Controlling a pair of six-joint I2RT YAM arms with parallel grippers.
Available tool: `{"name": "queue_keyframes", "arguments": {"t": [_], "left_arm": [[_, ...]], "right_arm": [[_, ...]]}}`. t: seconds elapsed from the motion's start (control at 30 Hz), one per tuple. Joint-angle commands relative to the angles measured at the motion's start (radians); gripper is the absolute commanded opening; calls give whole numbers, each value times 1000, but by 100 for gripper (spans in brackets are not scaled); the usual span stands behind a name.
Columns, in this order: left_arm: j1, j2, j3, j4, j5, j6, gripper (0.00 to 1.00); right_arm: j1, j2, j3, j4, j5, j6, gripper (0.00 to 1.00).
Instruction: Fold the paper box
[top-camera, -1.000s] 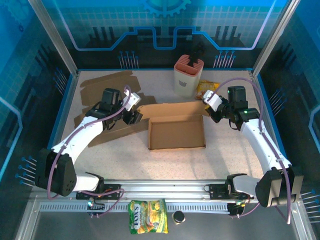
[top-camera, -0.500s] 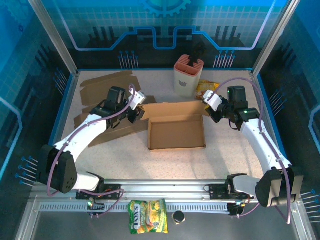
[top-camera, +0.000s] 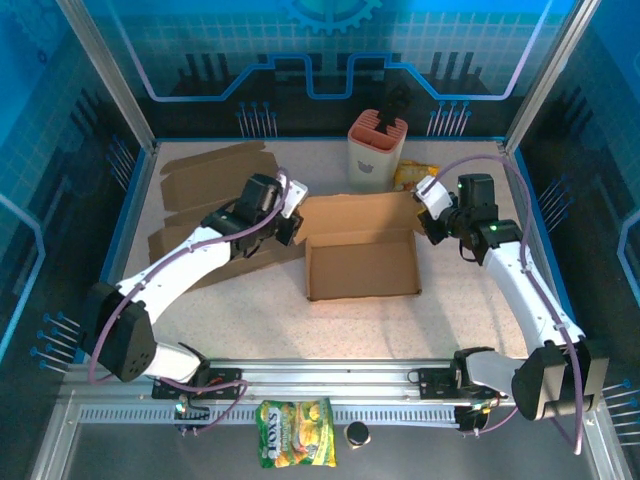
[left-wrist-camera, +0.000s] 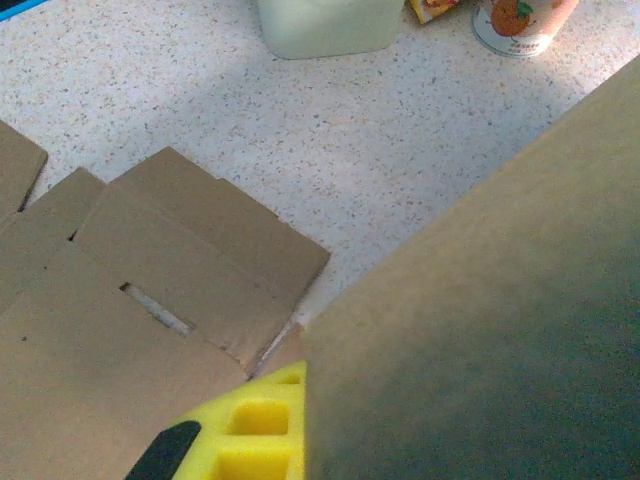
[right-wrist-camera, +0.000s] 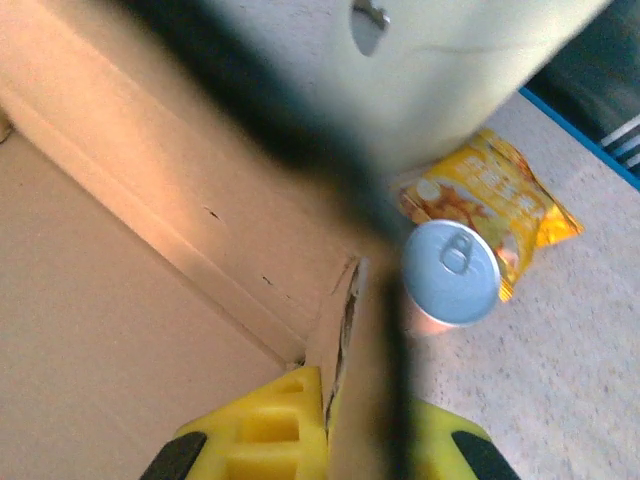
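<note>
Left hand (top-camera: 291, 216) pinching the left wall of the box (top-camera: 362, 270), right hand (top-camera: 428, 214) pinching its right flap, bag (top-camera: 295, 447) lettered "FOX'S" near the arm bases.

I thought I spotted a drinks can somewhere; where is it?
In the right wrist view, the small silver-lidded tin can stands just right of the brown cardboard box, by the yellow snack packet.

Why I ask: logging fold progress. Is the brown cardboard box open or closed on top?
Open. The brown cardboard box shows its bare inside floor from above; no flap covers it.
</note>
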Motion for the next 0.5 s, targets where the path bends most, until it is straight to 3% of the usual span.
{"name": "queue_keyframes", "arguments": {"t": [0.0, 0.23, 0.47], "left_arm": [[-62, 23, 62, 30, -71, -124, 0], [-74, 37, 66, 143, -78, -212, 0], [-87, 64, 18, 311, -17, -264, 0]], "right_arm": [[49, -18, -1, 39, 12, 219, 0], [122, -107, -115, 191, 126, 522, 0], [196, -173, -295, 415, 246, 660, 0]]}}
